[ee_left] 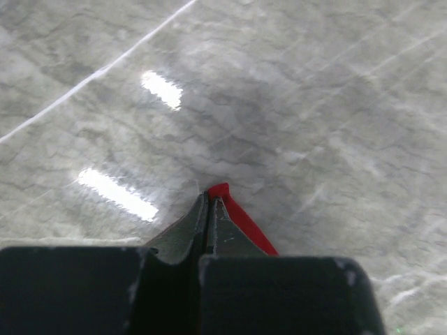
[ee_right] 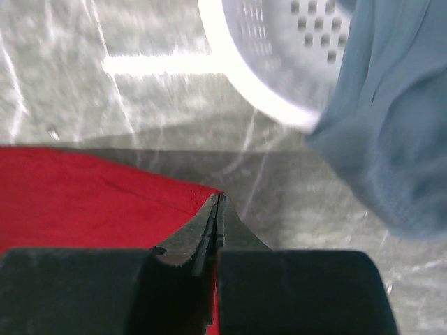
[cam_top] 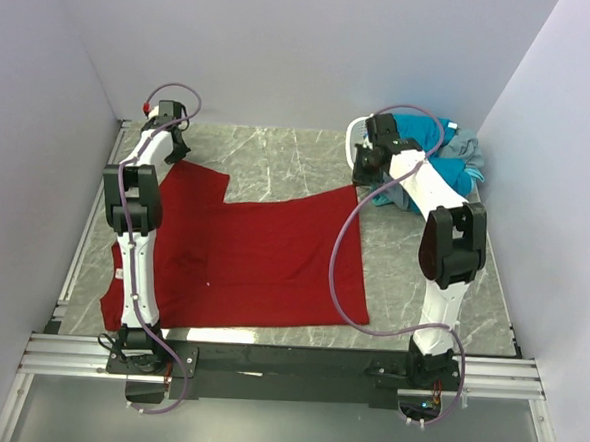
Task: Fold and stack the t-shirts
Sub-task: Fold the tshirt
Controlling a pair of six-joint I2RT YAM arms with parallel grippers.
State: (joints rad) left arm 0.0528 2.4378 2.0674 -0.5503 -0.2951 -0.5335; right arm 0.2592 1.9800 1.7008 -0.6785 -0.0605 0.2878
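Two wrist views alone show left gripper (ee_left: 211,202), right gripper (ee_right: 218,204) pinching red t-shirt (cam_top: 263,259)

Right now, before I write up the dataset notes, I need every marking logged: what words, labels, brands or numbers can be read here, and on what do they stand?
No text can be read in any view.
red t-shirt: plain cloth, no print or readable label showing.
white basket: only rows of holes, no lettering.
teal and grey shirts: bunched up, no print or label visible.
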